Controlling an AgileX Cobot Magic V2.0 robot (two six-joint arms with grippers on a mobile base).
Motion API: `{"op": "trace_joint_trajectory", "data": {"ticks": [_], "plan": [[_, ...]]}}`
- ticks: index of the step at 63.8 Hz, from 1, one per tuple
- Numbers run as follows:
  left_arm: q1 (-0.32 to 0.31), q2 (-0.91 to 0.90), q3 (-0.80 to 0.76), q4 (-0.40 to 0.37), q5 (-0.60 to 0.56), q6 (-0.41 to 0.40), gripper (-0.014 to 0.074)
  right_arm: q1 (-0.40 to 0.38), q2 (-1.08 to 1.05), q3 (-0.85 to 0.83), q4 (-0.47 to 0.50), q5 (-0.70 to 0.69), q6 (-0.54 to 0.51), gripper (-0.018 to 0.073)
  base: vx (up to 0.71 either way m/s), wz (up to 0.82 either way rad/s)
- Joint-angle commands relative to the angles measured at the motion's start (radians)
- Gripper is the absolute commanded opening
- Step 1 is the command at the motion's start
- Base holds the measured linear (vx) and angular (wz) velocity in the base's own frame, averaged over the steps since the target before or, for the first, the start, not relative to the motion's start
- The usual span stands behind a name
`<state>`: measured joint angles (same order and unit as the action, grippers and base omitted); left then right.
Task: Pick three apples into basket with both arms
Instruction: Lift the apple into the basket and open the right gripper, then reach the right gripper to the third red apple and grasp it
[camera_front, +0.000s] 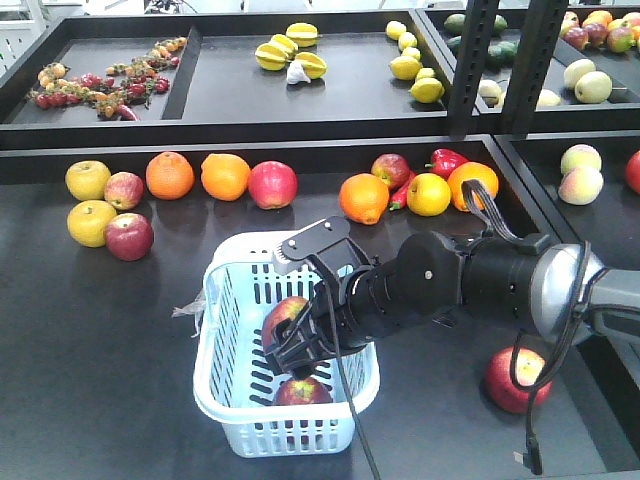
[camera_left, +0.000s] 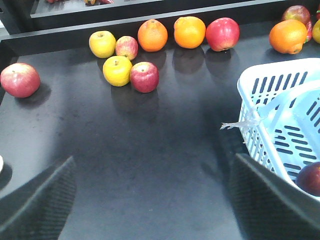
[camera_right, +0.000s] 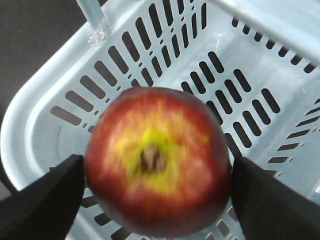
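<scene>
The pale blue-white basket (camera_front: 215, 300) stands on the dark table. My right gripper (camera_front: 295, 355) hangs over its inside with the jaws spread wide. A red apple with a yellow patch (camera_right: 157, 160) lies between the fingers (camera_right: 50, 195), blurred, above the basket floor (camera_right: 240, 75). It also shows in the front view (camera_front: 283, 312). A second red apple (camera_front: 303, 392) lies in the basket's near end. A third red apple (camera_front: 517, 380) sits on the table to the right. My left gripper (camera_left: 154, 160) is open and empty over bare table, left of the basket (camera_left: 260, 85).
A row of oranges (camera_front: 170, 175), yellow apples (camera_front: 88, 180) and more red apples (camera_front: 128, 236) lies along the back of the table. A raised divider (camera_front: 250, 135) separates the far trays of fruit. A red apple (camera_left: 20, 80) sits far left.
</scene>
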<state>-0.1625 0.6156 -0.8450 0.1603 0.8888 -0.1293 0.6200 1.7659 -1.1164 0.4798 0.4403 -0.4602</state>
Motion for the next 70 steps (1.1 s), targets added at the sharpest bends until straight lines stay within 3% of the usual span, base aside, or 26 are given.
{"op": "trace_joint_trajectory", "data": {"ticks": [1,17,33,45,55,70], "plan": [[0.003,0.005,-0.023,0.007,-0.061,-0.012,0.059,0.0,-0.045,-0.025,0.018,-0.052,0.003,0.0609,0.0,0.0],[0.003,0.005,-0.023,0.007,-0.061,-0.012,0.059,0.0,-0.046,-0.025,0.018,-0.047,0.008,0.0613,0.0,0.0],[0.003,0.005,-0.023,0.007,-0.061,-0.012,0.059,-0.002,-0.121,-0.025,0.004,0.063,0.042,0.0604,0.0,0.0],[0.003,0.005,-0.023,0.007,-0.061,-0.012,0.059,-0.033,-0.229,-0.025,-0.125,0.159,0.135,0.0592,0.0,0.0],[0.003,0.005,-0.023,0.007,-0.061,-0.012,0.059,-0.164,-0.284,-0.025,-0.235,0.227,0.189,0.0592,0.0,0.0],[0.003,0.005,-0.023,0.007,-0.061,-0.012,0.059,-0.424,-0.262,-0.025,-0.243,0.248,0.183,0.0592,0.0,0.0]]}}
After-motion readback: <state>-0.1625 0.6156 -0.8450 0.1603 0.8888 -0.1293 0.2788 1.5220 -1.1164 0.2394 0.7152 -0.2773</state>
